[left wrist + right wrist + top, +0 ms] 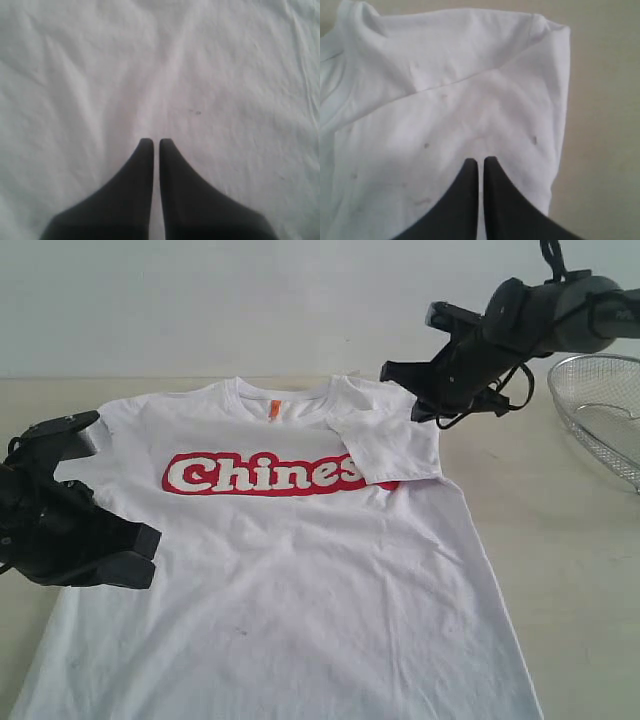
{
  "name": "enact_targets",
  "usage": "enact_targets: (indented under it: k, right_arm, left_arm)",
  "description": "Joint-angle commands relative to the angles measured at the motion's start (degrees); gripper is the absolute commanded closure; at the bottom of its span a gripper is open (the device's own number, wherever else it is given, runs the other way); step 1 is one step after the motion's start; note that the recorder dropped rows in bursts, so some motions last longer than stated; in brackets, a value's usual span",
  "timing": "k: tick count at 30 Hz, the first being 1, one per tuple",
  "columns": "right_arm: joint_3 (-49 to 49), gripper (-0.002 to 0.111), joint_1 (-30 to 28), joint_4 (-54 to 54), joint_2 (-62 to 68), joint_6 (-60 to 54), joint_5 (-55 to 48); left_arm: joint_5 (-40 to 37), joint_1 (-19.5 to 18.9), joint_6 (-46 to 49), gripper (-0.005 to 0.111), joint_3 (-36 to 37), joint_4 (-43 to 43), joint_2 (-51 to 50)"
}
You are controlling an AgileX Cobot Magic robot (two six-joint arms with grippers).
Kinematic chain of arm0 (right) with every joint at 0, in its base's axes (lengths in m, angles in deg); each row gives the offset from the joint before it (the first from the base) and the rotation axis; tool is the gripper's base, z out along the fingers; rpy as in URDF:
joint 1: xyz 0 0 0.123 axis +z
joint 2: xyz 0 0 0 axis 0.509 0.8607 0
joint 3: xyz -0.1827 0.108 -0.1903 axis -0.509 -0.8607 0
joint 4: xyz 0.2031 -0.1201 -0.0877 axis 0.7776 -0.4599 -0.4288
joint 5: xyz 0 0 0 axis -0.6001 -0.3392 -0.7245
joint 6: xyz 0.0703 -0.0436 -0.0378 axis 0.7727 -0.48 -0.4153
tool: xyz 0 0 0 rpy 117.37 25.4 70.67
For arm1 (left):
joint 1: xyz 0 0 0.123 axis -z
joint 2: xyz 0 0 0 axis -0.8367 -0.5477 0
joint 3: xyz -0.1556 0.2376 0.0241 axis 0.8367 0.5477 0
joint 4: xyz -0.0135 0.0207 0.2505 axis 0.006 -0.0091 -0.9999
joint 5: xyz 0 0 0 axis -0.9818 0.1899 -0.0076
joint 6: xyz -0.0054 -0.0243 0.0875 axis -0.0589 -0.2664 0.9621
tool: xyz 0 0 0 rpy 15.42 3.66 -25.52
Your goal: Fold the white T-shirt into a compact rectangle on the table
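Count: two claws, one white T-shirt, one desk, one wire basket
Left claw (156,142): tips pressed together, pinching nothing, over plain cloth at the shirt's left side; it does not touch the cloth
White T-shirt (300,580): spread flat and front up in the middle of the desk (560,540)
Lettering (260,475): one red-outlined word across the shirt's chest
Neck tag (274,408): one, orange, at the shirt's collar
Right sleeve (395,450): lies turned inward over the shirt's chest
Right claw (480,161): tips pressed together, empty, above the shirt's right shoulder
Wire basket (600,410): right of the shirt, well apart from it
Hidden: the shirt's left sleeve sits behind the left arm; the turned-in sleeve covers the word's end
Cut off: the shirt's hem and the basket's right part run out of the exterior view
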Motion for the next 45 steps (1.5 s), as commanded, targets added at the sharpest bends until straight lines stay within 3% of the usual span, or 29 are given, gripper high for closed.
enact_targets:
  k: [1,14,27,32,45]
  right_arm:
    - [0.2,0.109,-0.1,-0.7,1.8,-1.6,-0.4]
    - [0.2,0.109,-1.8,-10.7,2.8,2.5,-1.9]
    - [0.2,0.109,-2.4,-9.1,-0.7,-1.4,-1.8]
    - [0.2,0.109,-2.3,-5.7,-2.3,-4.3,-7.5]
    - [-9.3,0.109,-2.5,-4.2,-2.3,-8.3,-4.8]
  left_arm:
    - [0.6,0.1,0.2,0.102,-0.3,0.5,0.3]
    - [0.6,0.1,0.2,0.102,-0.3,0.5,0.3]
    - [0.8,0.1,0.2,0.102,-0.3,0.5,0.3]
    - [0.9,0.1,0.2,0.102,-0.3,0.5,0.3]
    - [2.0,0.1,0.2,0.102,-0.3,0.5,0.3]
